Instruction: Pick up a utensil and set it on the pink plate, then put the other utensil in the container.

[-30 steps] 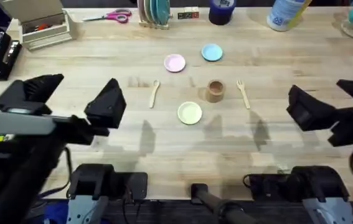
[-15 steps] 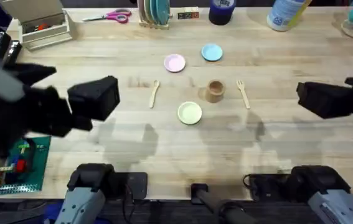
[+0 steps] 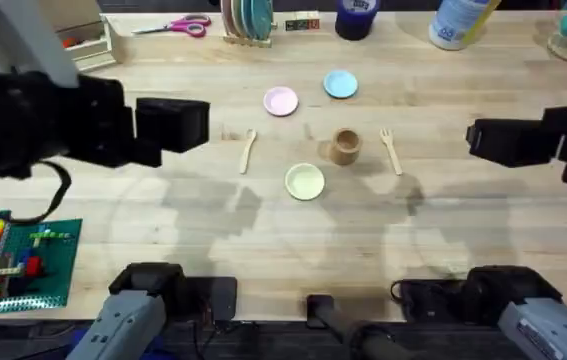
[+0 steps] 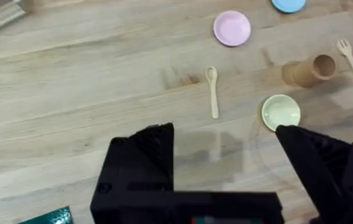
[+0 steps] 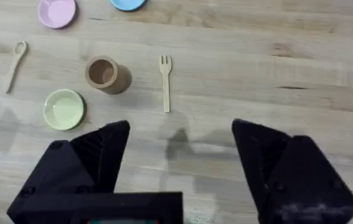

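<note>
Left arm: up over the left side of the table, well short of the utensils; a second ago it hung nearer its base, so it has swung forward.
Left gripper (image 4: 223,168): black fingers spread wide, nothing between them, seen from its wrist camera above bare wood.
Spoon: the small light wooden spoon with an oval bowl (image 3: 248,150) lies flat left of centre, handle toward the arms, untouched and unmoved since a second ago.
Pink plate: the small round pale pink plate (image 3: 281,101) sits beyond the spoon, empty, with a light blue round plate (image 3: 340,84) just to its right.
Yellow plate: a pale yellow round plate (image 3: 305,181) lies nearest the arms, between spoon and fork.
Container: the tan-brown cylindrical cup (image 3: 345,145) stands upright, open mouth up, empty as far as the right wrist view shows.
Fork: the small light wooden fork with short tines (image 3: 391,150) lies flat just right of the cup, apart from it.
Right gripper (image 5: 179,155): fingers wide apart, empty, hovering on the near side of the fork; the arm has kept its height.
Reading: both arms are only approaching; no step is done yet, and the spoon pickup looks first.
</note>
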`<state>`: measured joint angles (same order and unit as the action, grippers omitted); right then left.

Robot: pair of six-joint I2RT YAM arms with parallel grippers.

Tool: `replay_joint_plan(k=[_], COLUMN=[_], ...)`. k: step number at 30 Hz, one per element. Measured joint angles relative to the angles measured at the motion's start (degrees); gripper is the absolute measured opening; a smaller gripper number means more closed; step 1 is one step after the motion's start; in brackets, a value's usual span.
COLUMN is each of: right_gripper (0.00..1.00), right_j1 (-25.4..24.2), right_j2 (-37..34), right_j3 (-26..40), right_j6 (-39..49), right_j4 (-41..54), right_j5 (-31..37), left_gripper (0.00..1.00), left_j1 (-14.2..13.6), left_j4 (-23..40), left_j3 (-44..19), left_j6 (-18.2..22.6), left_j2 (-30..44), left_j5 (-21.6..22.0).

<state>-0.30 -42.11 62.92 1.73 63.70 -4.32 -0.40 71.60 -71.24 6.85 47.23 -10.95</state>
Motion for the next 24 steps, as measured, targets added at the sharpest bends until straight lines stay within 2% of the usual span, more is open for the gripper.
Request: replay_joint_plan(k=[11,24], right_gripper=[0.998,0.998], right_j1=[0.00,0.00], right_j2=[0.00,0.01], right_j3=[0.07,0.07], right_j6=[0.00,0.00], right_j4=[0.04,0.04], right_j5=[0.00,0.01], left_gripper=[0.995,0.995], left_j1=[-0.31,-7.67], left_j4=[0.23,-1.19], left_j3=[-0.07,-0.07], left_j6=[-0.46,-1.31], left_j2=[9.39,21.79], left_j5=[-3.07,-0.23])
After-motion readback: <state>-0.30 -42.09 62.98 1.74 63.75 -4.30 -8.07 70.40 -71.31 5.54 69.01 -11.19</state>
